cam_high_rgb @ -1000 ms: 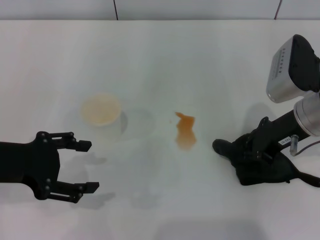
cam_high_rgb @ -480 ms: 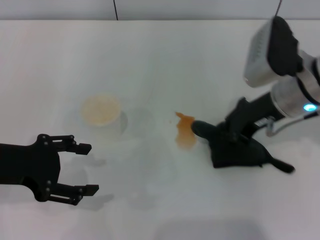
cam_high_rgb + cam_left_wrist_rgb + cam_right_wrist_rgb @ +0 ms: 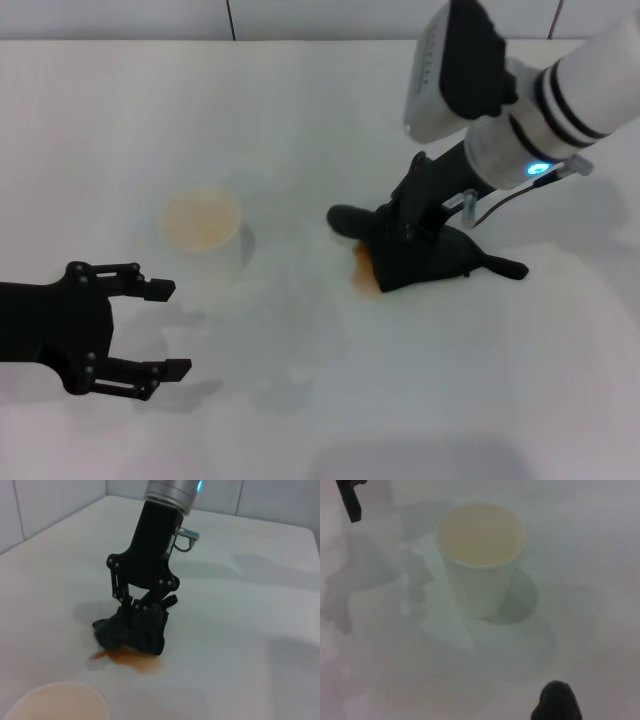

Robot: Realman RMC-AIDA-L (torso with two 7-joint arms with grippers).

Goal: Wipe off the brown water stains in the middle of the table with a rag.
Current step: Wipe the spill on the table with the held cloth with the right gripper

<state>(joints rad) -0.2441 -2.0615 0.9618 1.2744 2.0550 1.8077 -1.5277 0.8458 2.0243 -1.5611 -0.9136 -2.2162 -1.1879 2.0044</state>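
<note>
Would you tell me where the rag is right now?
In the head view, the rag lies right of the table's centre, pinned under the right gripper, covering part of the brown water stains; the cup stands farther left.

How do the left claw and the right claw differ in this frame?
The left claw is open and holds nothing, hovering near the table's front left; the right claw is shut on the rag, pressing it onto the brown water stains mid-table. The left slants downward, the right more steeply. Both are black.
</note>
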